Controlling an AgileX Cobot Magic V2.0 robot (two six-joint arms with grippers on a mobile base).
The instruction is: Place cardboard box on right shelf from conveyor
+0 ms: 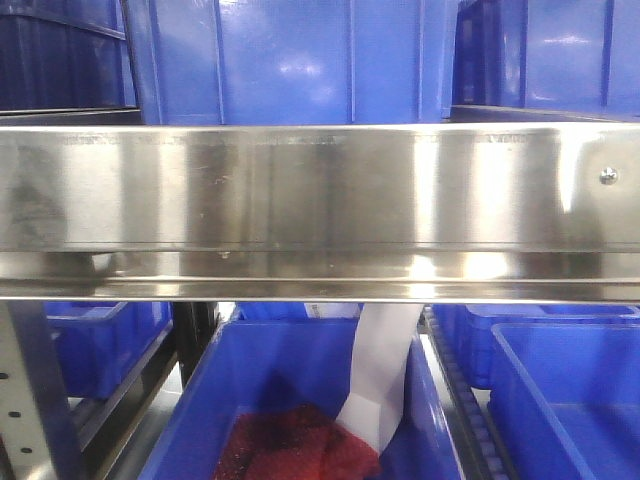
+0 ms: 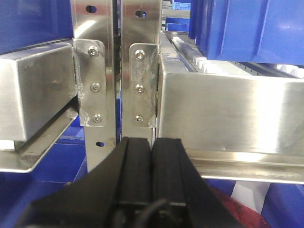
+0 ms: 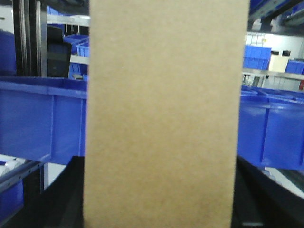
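Note:
A plain tan cardboard box [image 3: 166, 114] fills the middle of the right wrist view, standing tall between my right gripper's black fingers [image 3: 59, 194], which press on its two sides. The right gripper [image 3: 159, 199] is shut on it. The box's far end is out of view. The right shelf shows its broad shiny steel front lip [image 1: 320, 190] across the front view, with a screw head [image 1: 608, 176] at right. My left gripper [image 2: 152, 156] is shut with nothing in it, facing the shelf's steel uprights [image 2: 137, 80]. The conveyor is out of view.
Blue plastic bins [image 1: 290, 60] sit on the shelf above the lip. Below it, another blue bin [image 1: 200, 420] holds red cloth [image 1: 290, 445] and a white bag [image 1: 380, 390]. More blue bins [image 3: 42, 118] flank the box in the right wrist view. Dark perforated uprights [image 1: 30, 400] stand lower left.

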